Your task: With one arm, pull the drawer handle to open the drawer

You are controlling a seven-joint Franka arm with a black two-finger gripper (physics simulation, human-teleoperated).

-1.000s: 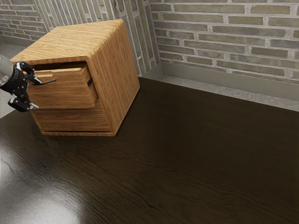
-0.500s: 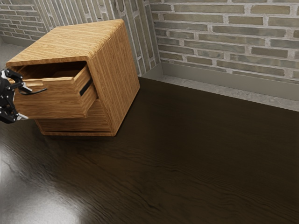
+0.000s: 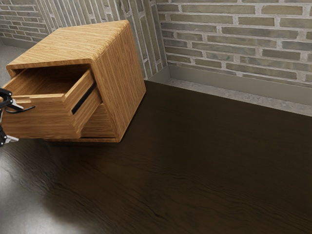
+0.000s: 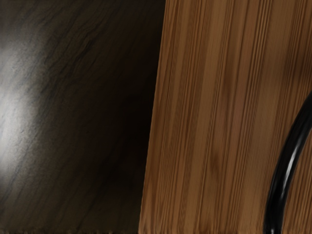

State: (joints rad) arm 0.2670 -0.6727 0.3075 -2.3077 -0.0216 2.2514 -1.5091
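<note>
The dark table (image 3: 204, 165) fills the lower frame, with the wooden cabinet (image 3: 117, 68) at upper left. Its top drawer (image 3: 44, 117) stands well out toward the left edge and looks nearly fully open. The thin black handle (image 3: 22, 108) curves off its front, and the gripper (image 3: 5, 116) is beside it at the frame's left edge. I cannot tell whether the gripper is clamped on it. Pull straight along the drawer's travel, level, without twisting.
</note>
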